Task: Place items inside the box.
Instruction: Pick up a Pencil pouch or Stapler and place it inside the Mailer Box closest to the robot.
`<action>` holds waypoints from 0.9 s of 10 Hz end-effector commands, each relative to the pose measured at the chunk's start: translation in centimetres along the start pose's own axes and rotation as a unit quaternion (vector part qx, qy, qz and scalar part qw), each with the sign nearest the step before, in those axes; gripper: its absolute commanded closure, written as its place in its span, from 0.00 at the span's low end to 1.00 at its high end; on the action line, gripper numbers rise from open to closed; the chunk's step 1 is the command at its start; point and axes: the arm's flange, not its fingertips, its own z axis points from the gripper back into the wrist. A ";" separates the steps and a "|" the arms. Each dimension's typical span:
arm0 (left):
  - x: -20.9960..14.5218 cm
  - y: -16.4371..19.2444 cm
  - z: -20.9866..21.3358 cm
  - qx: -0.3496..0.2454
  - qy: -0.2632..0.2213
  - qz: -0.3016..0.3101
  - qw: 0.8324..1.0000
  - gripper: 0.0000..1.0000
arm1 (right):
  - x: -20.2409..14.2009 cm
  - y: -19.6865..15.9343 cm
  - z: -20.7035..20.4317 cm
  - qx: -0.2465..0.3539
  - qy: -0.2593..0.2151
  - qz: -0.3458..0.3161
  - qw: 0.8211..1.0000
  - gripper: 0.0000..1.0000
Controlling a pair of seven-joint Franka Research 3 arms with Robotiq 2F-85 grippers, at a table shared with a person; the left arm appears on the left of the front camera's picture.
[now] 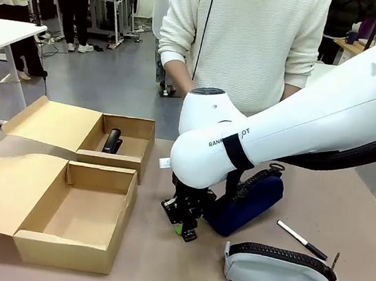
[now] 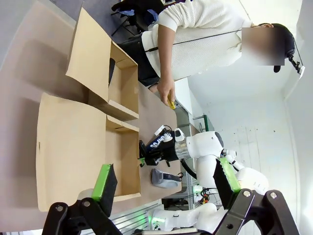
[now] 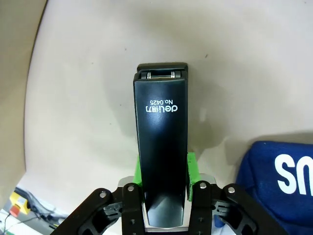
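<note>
Progress: early. One black item point(image 1: 112, 141) in far box point(image 1: 137, 128), upper left; near box point(image 1: 70, 246) bare inside.
Right claw point(image 1: 188, 218) pinches stapler point(image 3: 161, 147), glossy black plastic, long, at bench point(image 1: 177, 278) centre.
Left claw point(image 2: 165, 178) spread, empty.
Still out, lower right: navy pouch point(image 1: 249, 200), soft fabric; grey case point(image 1: 277, 277), zipped; marker point(image 1: 302, 240), slim.

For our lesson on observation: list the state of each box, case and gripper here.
Near brown cardboard box: open, empty.
Far brown cardboard box: open, black item inside.
Grey fabric pencil case: zipped shut.
Black plastic stapler: gripped.
Right gripper: shut on stapler.
Left gripper: open, empty.
</note>
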 end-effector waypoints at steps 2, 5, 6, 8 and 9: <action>0.0 -0.1 -0.1 -0.008 -0.003 -0.010 1.000 0.00 | -0.2 0.3 -0.5 -0.016 0.003 0.012 1.000 1.00; 0.0 -0.1 -0.1 -0.008 -0.003 -0.010 1.000 0.00 | 0.0 0.3 -0.3 -0.014 0.003 0.010 1.000 1.00; 0.0 -0.1 -0.1 -0.008 -0.003 -0.010 1.000 0.00 | -0.2 0.2 0.2 -0.011 0.001 0.012 1.000 1.00; 0.0 -0.1 -0.1 -0.008 -0.003 -0.010 1.000 0.00 | -0.8 0.0 3.1 -0.002 -0.014 0.016 1.000 1.00; 0.0 -0.1 -0.1 -0.008 -0.003 -0.010 1.000 0.00 | -1.6 -0.1 5.1 0.006 -0.014 0.013 1.000 1.00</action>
